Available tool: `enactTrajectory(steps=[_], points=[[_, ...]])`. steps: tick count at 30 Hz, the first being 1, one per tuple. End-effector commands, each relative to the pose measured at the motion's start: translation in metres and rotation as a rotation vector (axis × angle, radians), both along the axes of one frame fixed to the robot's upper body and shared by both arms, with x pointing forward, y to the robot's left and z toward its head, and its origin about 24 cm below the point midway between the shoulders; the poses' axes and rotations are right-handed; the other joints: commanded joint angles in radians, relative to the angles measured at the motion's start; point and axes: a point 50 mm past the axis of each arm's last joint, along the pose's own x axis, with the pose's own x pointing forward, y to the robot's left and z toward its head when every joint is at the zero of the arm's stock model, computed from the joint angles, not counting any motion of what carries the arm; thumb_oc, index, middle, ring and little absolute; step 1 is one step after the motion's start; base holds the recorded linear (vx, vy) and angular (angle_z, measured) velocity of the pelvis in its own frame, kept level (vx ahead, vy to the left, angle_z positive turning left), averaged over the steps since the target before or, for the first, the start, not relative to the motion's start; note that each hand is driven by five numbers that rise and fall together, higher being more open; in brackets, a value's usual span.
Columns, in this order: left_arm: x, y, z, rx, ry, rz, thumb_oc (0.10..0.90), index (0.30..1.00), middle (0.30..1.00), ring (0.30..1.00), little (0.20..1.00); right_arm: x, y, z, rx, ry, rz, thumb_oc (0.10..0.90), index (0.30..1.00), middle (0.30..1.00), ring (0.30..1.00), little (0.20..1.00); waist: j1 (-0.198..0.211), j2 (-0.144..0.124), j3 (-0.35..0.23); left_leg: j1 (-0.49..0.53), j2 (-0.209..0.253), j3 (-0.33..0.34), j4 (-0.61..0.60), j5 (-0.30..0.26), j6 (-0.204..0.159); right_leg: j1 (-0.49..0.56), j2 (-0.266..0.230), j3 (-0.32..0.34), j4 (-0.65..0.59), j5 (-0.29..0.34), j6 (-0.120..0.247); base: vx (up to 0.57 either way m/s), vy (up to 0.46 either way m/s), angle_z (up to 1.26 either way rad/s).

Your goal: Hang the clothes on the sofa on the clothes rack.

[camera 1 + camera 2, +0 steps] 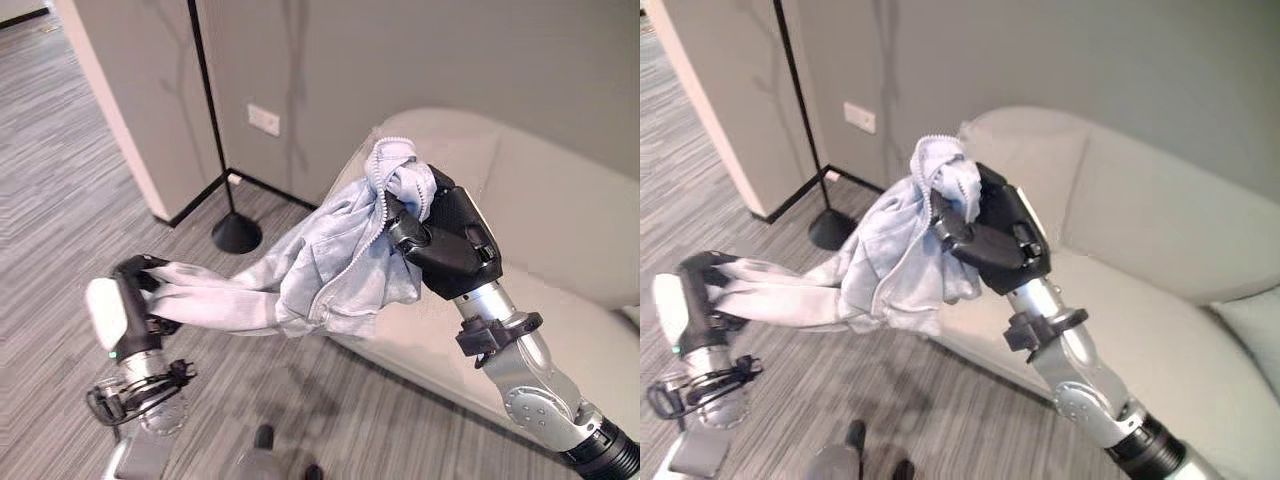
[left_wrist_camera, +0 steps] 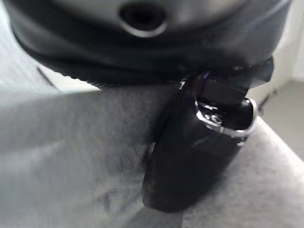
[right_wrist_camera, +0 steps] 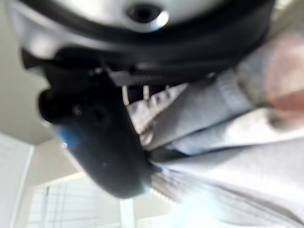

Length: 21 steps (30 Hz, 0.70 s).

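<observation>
1. Right hand (image 1: 440,240) clenched on a bunched wad of the grey zip jacket (image 1: 320,270), collar and zipper teeth spilling out above the fingers, held high over the front edge of the sofa (image 1: 560,230)
2. Left hand (image 1: 125,300) curled tight round the far end of the same garment, a sleeve by the look of it, low and well out to the side of the right hand
3. Jacket strung between the two hands, sagging in the middle, clear of the sofa seat and hanging above the floor (image 1: 60,180)
4. Clothes rack pole (image 1: 205,110) and its round base (image 1: 237,235) standing beyond the left hand, near the wall; no hook or top in view, so hanging not yet done
5. Risk ahead: garment bunched rather than spread, so probably no clean collar or loop to catch on a peg; could slide straight off
6. Another risk: the sagging middle snagging the pole or base on approach, perhaps tipping the rack
7. Slip also possible, with the right hand's grip on thick folds only
8. Head views giving the whole layout; left wrist view showing the thumb (image 2: 199,152) pressed into grey cloth, right wrist view showing zipper teeth (image 3: 142,102) right at the palm
</observation>
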Motion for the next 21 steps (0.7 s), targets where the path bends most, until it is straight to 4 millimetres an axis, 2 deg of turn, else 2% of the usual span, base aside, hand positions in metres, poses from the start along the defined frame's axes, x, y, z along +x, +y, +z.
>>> enactTrajectory(steps=[1, 2, 4, 5, 7, 8, 9, 10, 11, 12, 14, 16, 17, 18, 19, 21], points=[[0.015, -0.010, 0.061, 0.053, -0.312, -0.155, 0.400, 0.300, 0.300, 0.300, 0.300, -0.007, 0.000, 0.038, 0.072, -0.239, -0.004, 0.400, 0.300, 0.300, 0.300, 0.300, -0.042, -0.036, -0.098, -0.036, 0.007, 0.076, -0.029, 0.005, 0.024, 0.095, -0.080, 0.001, -0.088, 0.002, 0.160, -0.11, 0.152, 0.64], [0.015, -0.018, 0.060, 0.050, -0.312, -0.192, 0.400, 0.300, 0.300, 0.300, 0.300, -0.007, -0.005, 0.037, 0.060, -0.240, -0.024, 0.400, 0.300, 0.300, 0.300, 0.300, -0.074, -0.034, -0.104, 0.038, 0.072, 0.099, -0.023, -0.039, 0.024, 0.080, -0.116, -0.034, -0.077, 0.014, 0.166, -0.07, 0.178, 0.64], [0.014, -0.021, 0.055, 0.053, -0.295, -0.207, 0.400, 0.300, 0.300, 0.300, 0.300, -0.008, -0.007, 0.036, 0.045, -0.239, -0.041, 0.400, 0.300, 0.300, 0.300, 0.300, -0.100, -0.024, -0.123, 0.121, 0.146, 0.091, -0.049, -0.046, 0.011, 0.077, -0.141, -0.049, -0.075, 0.017, 0.173, -0.03, 0.251, 0.56], [0.015, -0.021, 0.054, 0.045, -0.289, -0.204, 0.400, 0.300, 0.300, 0.300, 0.300, -0.008, -0.007, 0.037, 0.042, -0.244, -0.040, 0.400, 0.300, 0.300, 0.300, 0.300, -0.107, -0.016, -0.134, 0.145, 0.177, 0.071, -0.066, -0.030, 0.006, 0.071, -0.153, -0.050, -0.073, 0.017, 0.177, 0.02, 0.269, 0.39], [0.017, -0.021, 0.054, 0.023, -0.290, -0.203, 0.400, 0.300, 0.300, 0.300, 0.300, -0.009, -0.005, 0.038, 0.021, -0.253, -0.037, 0.400, 0.300, 0.300, 0.300, 0.300, -0.120, 0.007, -0.147, 0.182, 0.247, 0.039, -0.113, 0.050, -0.027, 0.067, -0.170, -0.064, -0.061, 0.012, 0.188, 0.03, 0.255, 0.14], [0.017, -0.021, 0.053, 0.022, -0.290, -0.202, 0.400, 0.300, 0.300, 0.300, 0.300, -0.009, -0.005, 0.038, 0.020, -0.253, -0.037, 0.400, 0.300, 0.300, 0.300, 0.300, -0.123, 0.009, -0.147, 0.185, 0.249, 0.036, -0.121, 0.055, -0.030, 0.068, -0.167, -0.066, -0.059, 0.010, 0.186, 0.02, 0.229, 0.19], [0.018, -0.021, 0.055, 0.021, -0.295, -0.200, 0.400, 0.300, 0.300, 0.300, 0.300, -0.008, -0.004, 0.039, 0.008, -0.259, -0.046, 0.400, 0.300, 0.300, 0.300, 0.300, -0.128, 0.015, -0.148, 0.186, 0.283, 0.041, -0.140, 0.096, -0.044, 0.066, -0.178, -0.075, -0.054, 0.008, 0.193, 0.02, 0.237, 0.34], [0.019, -0.021, 0.056, 0.020, -0.302, -0.197, 0.400, 0.300, 0.300, 0.300, 0.300, -0.009, -0.005, 0.040, -0.002, -0.270, -0.059, 0.400, 0.300, 0.300, 0.300, 0.300, -0.138, 0.027, -0.148, 0.188, 0.320, 0.061, -0.183, 0.141, -0.063, 0.065, -0.187, -0.086, -0.044, 0.002, 0.200, 0.04, 0.476, 0.36], [0.022, -0.022, 0.057, 0.007, -0.319, -0.191, 0.400, 0.300, 0.300, 0.300, 0.300, -0.010, -0.008, 0.042, -0.003, -0.290, -0.086, 0.400, 0.300, 0.300, 0.300, 0.300, -0.151, 0.041, -0.149, 0.161, 0.366, 0.118, -0.211, 0.172, -0.092, 0.066, -0.209, -0.102, -0.034, -0.003, 0.215, 0.08, 0.506, 0.33], [0.024, -0.023, 0.057, -0.014, -0.331, -0.188, 0.400, 0.300, 0.300, 0.300, 0.300, -0.010, -0.010, 0.041, -0.004, -0.286, -0.109, 0.400, 0.300, 0.300, 0.300, 0.300, -0.159, 0.051, -0.150, 0.141, 0.385, 0.149, -0.211, 0.171, -0.106, 0.068, -0.225, -0.111, -0.027, -0.002, 0.225, 0.12, 0.532, 0.43], [0.023, -0.026, 0.053, -0.056, -0.333, -0.190, 0.400, 0.300, 0.300, 0.300, 0.300, -0.011, -0.015, 0.038, 0.006, -0.273, -0.147, 0.400, 0.300, 0.300, 0.300, 0.300, -0.158, 0.065, -0.152, 0.124, 0.389, 0.148, -0.211, 0.166, -0.119, 0.082, -0.256, -0.106, -0.017, -0.001, 0.246, 0.18, 0.455, 0.76], [0.021, -0.028, 0.044, -0.088, -0.299, -0.211, 0.400, 0.300, 0.300, 0.300, 0.300, -0.013, -0.018, 0.032, 0.024, -0.251, -0.165, 0.400, 0.300, 0.300, 0.300, 0.300, -0.161, 0.078, -0.164, 0.125, 0.380, 0.149, -0.205, 0.076, -0.103, 0.115, -0.292, -0.105, -0.011, -0.006, 0.271, 0.22, 0.391, 0.30], [0.021, -0.028, 0.044, -0.088, -0.297, -0.213, 0.400, 0.300, 0.300, 0.300, 0.300, -0.014, -0.018, 0.031, 0.024, -0.250, -0.167, 0.400, 0.300, 0.300, 0.300, 0.300, -0.161, 0.076, -0.163, 0.126, 0.377, 0.149, -0.203, 0.073, -0.102, 0.118, -0.294, -0.107, -0.012, -0.006, 0.272, 0.28, 0.495, 0.07], [0.021, -0.029, 0.040, -0.114, -0.283, -0.225, 0.400, 0.300, 0.300, 0.300, 0.300, -0.017, -0.023, 0.018, 0.031, -0.199, -0.202, 0.400, 0.300, 0.300, 0.300, 0.300, -0.156, 0.055, -0.162, 0.095, 0.323, 0.135, -0.117, 0.008, -0.074, 0.146, -0.357, -0.096, 0.003, 0.026, 0.291, 0.22, 0.462, 0.24], [0.021, -0.031, 0.040, -0.117, -0.275, -0.243, 0.400, 0.300, 0.300, 0.300, 0.300, -0.019, -0.021, 0.013, 0.041, -0.183, -0.208, 0.400, 0.300, 0.300, 0.300, 0.300, -0.156, 0.042, -0.158, 0.085, 0.293, 0.133, -0.085, -0.025, -0.058, 0.144, -0.385, -0.093, 0.023, 0.045, 0.293, 0.27, 0.597, 0.33], [0.026, -0.031, 0.044, -0.049, -0.258, -0.268, 0.400, 0.300, 0.300, 0.300, 0.300, -0.020, -0.022, 0.007, 0.024, -0.181, -0.244, 0.400, 0.300, 0.300, 0.300, 0.300, -0.149, 0.005, -0.149, 0.081, 0.217, 0.146, -0.075, -0.067, -0.010, 0.114, -0.458, -0.084, 0.112, 0.132, 0.293, 0.14, 0.419, 0.18]])
